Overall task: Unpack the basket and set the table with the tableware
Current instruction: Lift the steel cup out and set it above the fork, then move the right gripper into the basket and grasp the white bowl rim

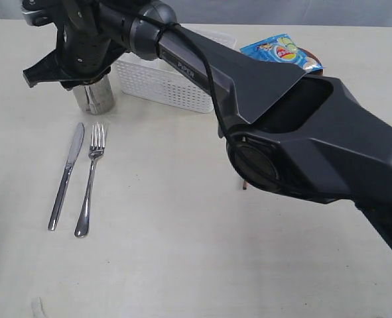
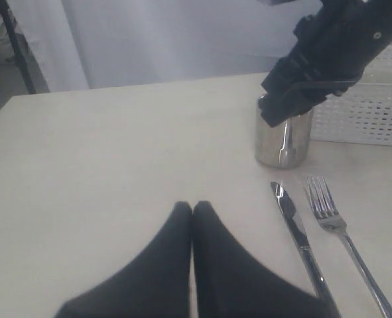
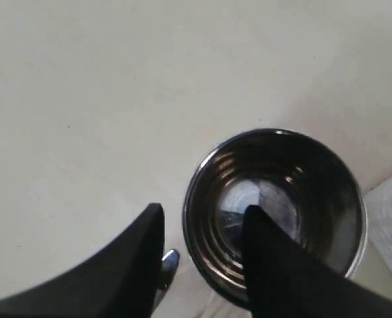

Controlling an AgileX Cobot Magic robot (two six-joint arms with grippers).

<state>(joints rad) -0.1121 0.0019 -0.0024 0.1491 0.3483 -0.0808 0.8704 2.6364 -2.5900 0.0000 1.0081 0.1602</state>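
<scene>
Right arm point(image 1: 315, 146) reaches across; its gripper point(image 3: 203, 211) straddles the cup point(image 3: 295, 172) rim, jaws parted. We judge placement done; next, lift straight clear.

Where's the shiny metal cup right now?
In the exterior view the cup stands upper left on the table, left of the basket, just beyond the knife and fork.

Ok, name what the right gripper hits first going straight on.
Probably the shiny steel cup: the right gripper straddles its rim, one finger aimed at its floor, one at the cream tabletop.
</scene>
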